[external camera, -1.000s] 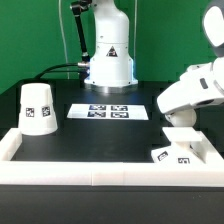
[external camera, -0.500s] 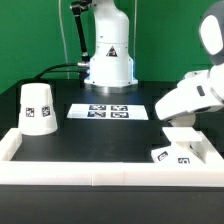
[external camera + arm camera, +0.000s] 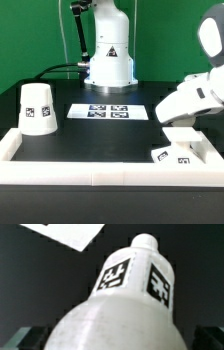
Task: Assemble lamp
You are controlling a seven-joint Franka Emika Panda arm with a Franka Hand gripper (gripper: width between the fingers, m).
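Lowering the open pincer around the bulb, across the wide rounded end, with a dark finger standing off each flank at the edge of the wrist view. Filling most of that view, narrow neck pointing away from the camera, two black-and-white square tags on adjoining faces of the midsection. Lying on the dark tabletop, with a white corner of some flat piece showing beyond the neck; cannot tell which piece.

Reaching in from the exterior view's right with the white arm, raised above the tabletop. Partly hiding the bulb in that view, with some of it showing under the wrist.

Lying just below the arm, toward the near right corner: the flat square base, tags on its near face, close inside the white border rail.

Standing upright at the exterior view's left: the shade, narrower at the top, two tags facing the camera, close to the rail's left arm and well apart from the base.

Lying flat between shade and arm, farther back: the marker board, just in front of the robot's pedestal.
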